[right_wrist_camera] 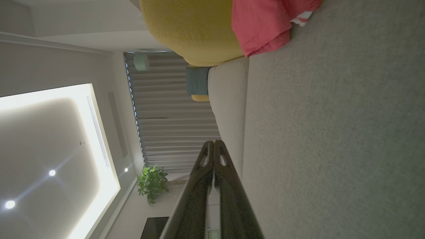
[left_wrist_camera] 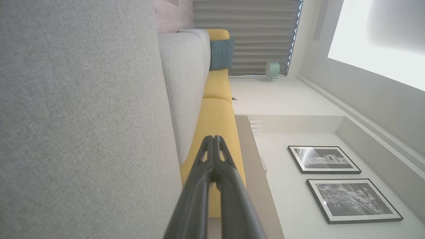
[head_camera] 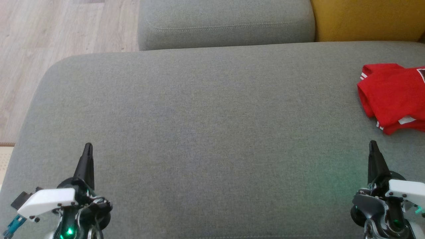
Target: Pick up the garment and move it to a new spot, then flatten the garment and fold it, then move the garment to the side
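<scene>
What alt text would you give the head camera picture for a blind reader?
A crumpled red shirt lies on a wide grey sofa seat at the picture's right edge. The robot's left gripper and right gripper, both shut and empty, sit at the lower corners. Pale wood floor shows upper left.

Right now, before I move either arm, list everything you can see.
garment: one, red with white trim, seat's right edge
seat: one, grey, under both grippers
back cushion: one, grey, beyond the seat
yellow cushion: one, right of the back cushion
floor: pale wood, upper left
pillow: one, teal, far end
pictures: two, black-framed, on the wall
plant: one, green, by the curtain
left gripper: dark, shut, lower left
right gripper: dark, shut, lower right, short of the garment
</scene>
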Controlling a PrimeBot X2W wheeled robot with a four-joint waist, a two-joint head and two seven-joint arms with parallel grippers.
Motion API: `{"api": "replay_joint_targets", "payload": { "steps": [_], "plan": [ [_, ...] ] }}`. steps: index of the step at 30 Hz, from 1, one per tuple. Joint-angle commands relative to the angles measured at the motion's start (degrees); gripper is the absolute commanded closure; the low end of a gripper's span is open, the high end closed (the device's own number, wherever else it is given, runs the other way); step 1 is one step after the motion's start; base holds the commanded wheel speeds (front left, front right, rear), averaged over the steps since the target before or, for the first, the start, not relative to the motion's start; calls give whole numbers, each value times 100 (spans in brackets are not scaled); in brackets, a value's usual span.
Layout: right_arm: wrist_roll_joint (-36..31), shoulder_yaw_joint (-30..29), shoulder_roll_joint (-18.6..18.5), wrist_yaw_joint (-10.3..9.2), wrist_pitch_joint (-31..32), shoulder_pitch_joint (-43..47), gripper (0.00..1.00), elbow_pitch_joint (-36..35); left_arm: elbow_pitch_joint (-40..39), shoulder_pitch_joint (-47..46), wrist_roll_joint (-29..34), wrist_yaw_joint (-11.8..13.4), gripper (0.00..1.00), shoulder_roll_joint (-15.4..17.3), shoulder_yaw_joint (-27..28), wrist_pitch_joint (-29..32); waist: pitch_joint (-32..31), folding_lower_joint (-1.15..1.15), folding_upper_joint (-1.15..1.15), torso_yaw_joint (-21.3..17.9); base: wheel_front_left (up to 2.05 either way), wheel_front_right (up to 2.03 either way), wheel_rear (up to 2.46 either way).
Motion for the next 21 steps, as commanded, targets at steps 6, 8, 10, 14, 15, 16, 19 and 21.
{"api": "replay_joint_targets", "payload": {
  "steps": [6,8,10,14,15,16,19,21],
  "plan": [
    [24,89,-54,40,43,-296,100,-220,-157,-293,12,-41,100,54,236,49,0,0,0,0,0,0,0],
    [22,86,-51,40,46,-297,100,-219,-157,-293,15,-41,100,52,239,51,0,0,0,0,0,0,0],
    [19,83,-49,40,48,-297,100,-219,-156,-294,18,-41,100,50,243,54,0,0,0,0,0,0,0],
    [14,77,-45,40,53,-297,100,-219,-156,-294,23,-41,100,45,249,59,0,0,0,0,0,0,0],
    [13,76,-44,40,54,-298,100,-219,-156,-294,25,-41,100,44,251,60,0,0,0,0,0,0,0],
    [12,74,-43,40,55,-298,100,-219,-156,-294,26,-41,100,43,252,62,0,0,0,0,0,0,0],
    [8,70,-40,40,58,-298,100,-218,-156,-295,30,-41,100,40,257,65,0,0,0,0,0,0,0],
    [6,68,-38,40,60,-298,100,-218,-156,-295,32,-41,100,38,260,68,0,0,0,0,0,0,0]
  ]
}}
